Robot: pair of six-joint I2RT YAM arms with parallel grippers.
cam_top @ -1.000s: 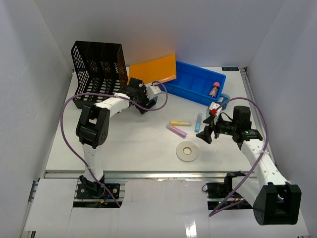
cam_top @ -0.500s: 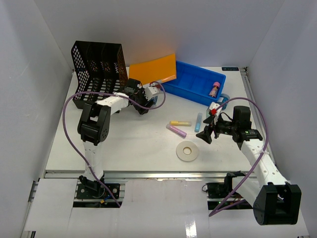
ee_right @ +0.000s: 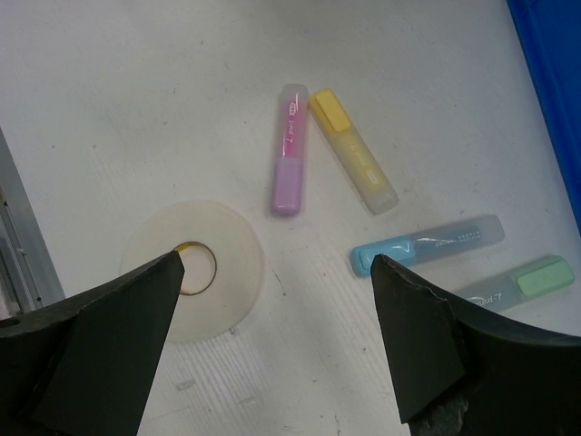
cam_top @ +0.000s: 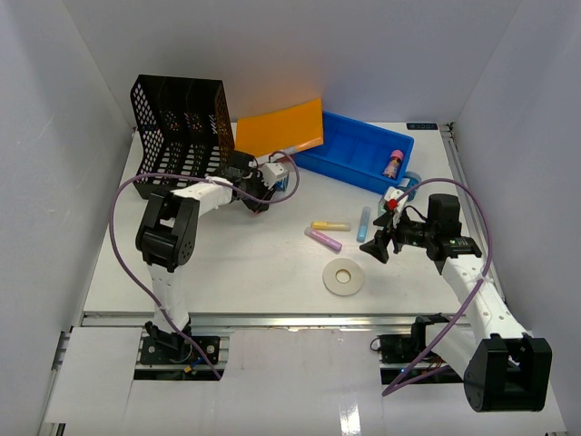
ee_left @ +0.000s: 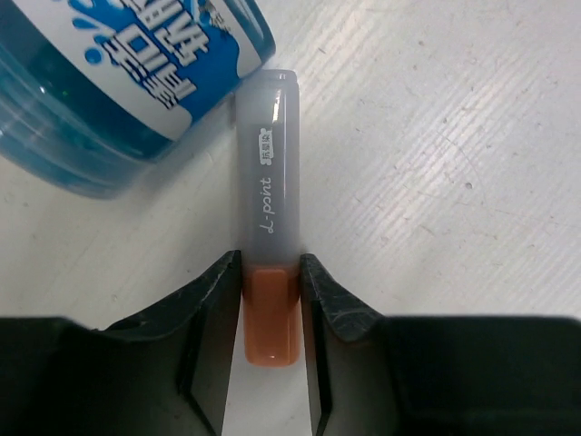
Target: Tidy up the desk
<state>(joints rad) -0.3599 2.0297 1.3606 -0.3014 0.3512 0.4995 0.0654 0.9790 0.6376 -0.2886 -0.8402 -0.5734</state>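
Note:
On the white desk (cam_top: 236, 263), my left gripper (cam_top: 263, 186) is low near the black mesh organiser. In the left wrist view its jaws press both sides of an orange highlighter (ee_left: 270, 313) with a frosted cap, which lies on the desk; the left gripper (ee_left: 270, 263) is shut on it. My right gripper (cam_top: 379, 245) hovers open over the desk. In its wrist view the right gripper (ee_right: 277, 263) has nothing between its fingers, with a white tape roll (ee_right: 195, 272) below the left one.
A blue clear round container (ee_left: 118, 82) touches the highlighter's cap. Pink (ee_right: 289, 150), yellow (ee_right: 349, 150), blue (ee_right: 427, 245) and green (ee_right: 517, 283) highlighters lie mid-desk. A blue tray (cam_top: 359, 159), orange folder (cam_top: 281, 127) and black mesh organiser (cam_top: 177, 127) stand at the back.
My left gripper's jaws have closed in from wide open onto the orange highlighter, and the gripper has moved slightly lower. The right arm has not moved.

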